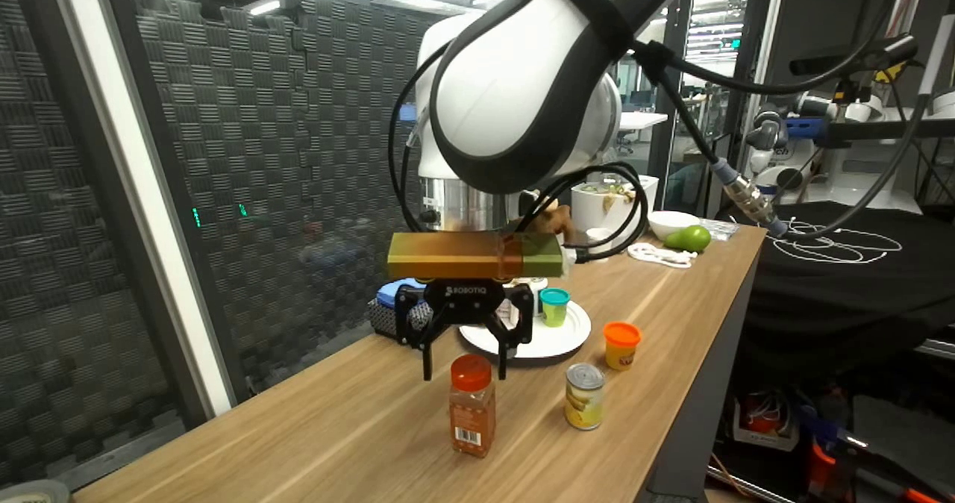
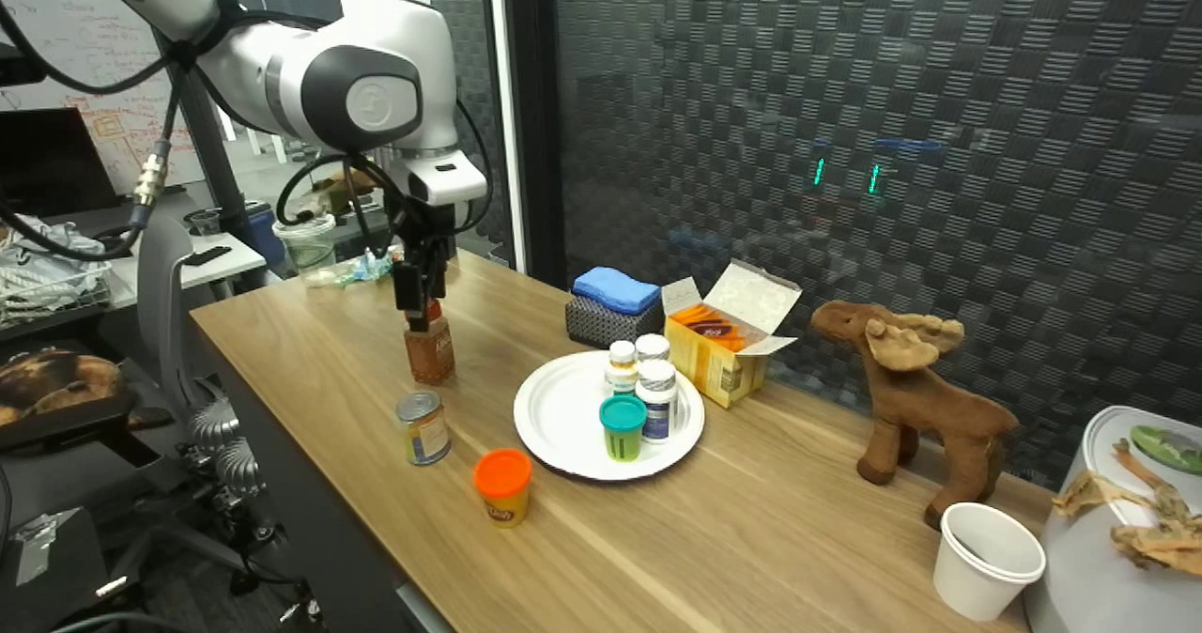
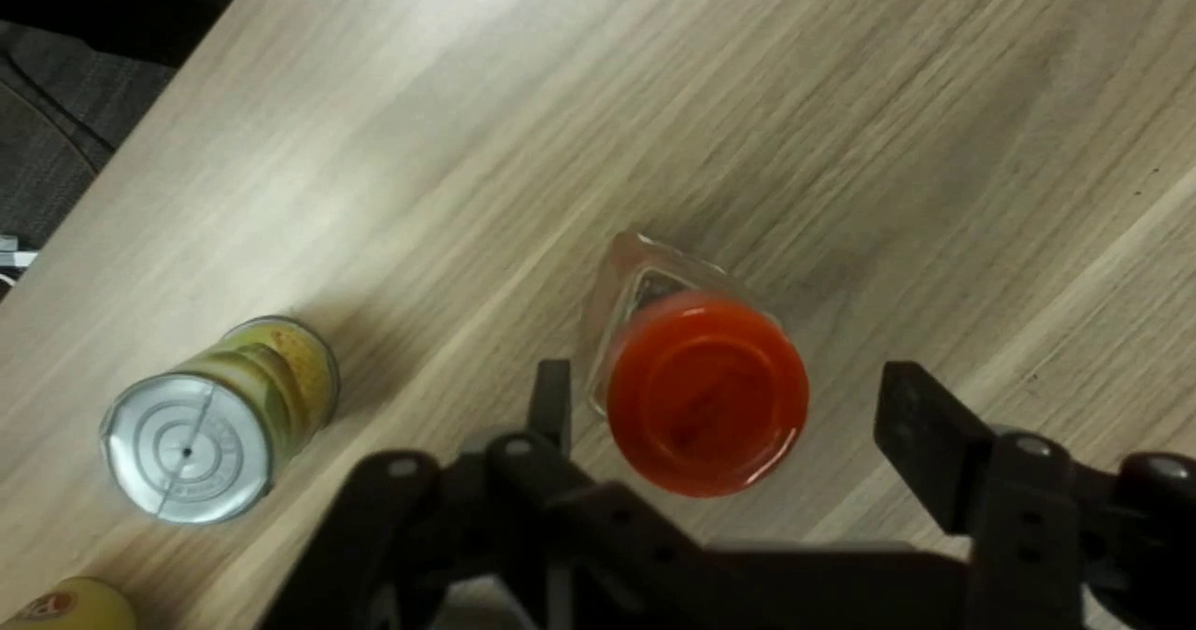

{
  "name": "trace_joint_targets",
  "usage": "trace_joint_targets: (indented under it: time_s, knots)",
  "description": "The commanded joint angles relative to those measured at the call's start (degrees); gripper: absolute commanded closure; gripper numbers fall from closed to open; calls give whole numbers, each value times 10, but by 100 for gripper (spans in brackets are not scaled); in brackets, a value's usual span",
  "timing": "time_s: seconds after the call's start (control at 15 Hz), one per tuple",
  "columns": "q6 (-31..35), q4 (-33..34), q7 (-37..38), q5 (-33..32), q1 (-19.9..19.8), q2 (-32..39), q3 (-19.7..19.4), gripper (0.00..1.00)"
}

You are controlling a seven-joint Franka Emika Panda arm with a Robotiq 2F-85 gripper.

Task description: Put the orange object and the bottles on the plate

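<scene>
The wooden bench is running along dark panels. The red-capped bottle is standing on it; my fingers are hanging wide apart, either side of its cap, gripping nothing. Farther off, the orange-lidded tub is sitting near the plate, bearing white-capped bottles and a teal-lidded tub.

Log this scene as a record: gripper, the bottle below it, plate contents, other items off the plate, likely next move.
Gripper: open, jaws either side of the red cap; gaps show in the wrist view
Red-capped bottle: upright on the table
On plate: teal-lidded tub, three white-capped bottles
Off plate: orange-lidded tub, can, yellow box, toy moose, among others
Likely next: probably gripping the bottle
</scene>
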Motion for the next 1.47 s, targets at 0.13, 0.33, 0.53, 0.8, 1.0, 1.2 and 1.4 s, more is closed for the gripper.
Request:
trace_joint_targets:
  time_s: [0.13,0.33,0.53,0.8,1.0,1.2,1.4]
  knots:
    - [5,-1,12,6,11,6,2,62]
    - [11,-9,20,0,18,-1,0,75]
    - [16,-14,31,-10,23,-10,-5,75]
    - [32,-14,60,-35,21,-35,-23,75]
    - [25,4,90,-77,16,-46,-46,75]
    - [7,33,101,-111,1,-34,-64,75]
    - [4,58,95,-115,-13,-9,-71,75]
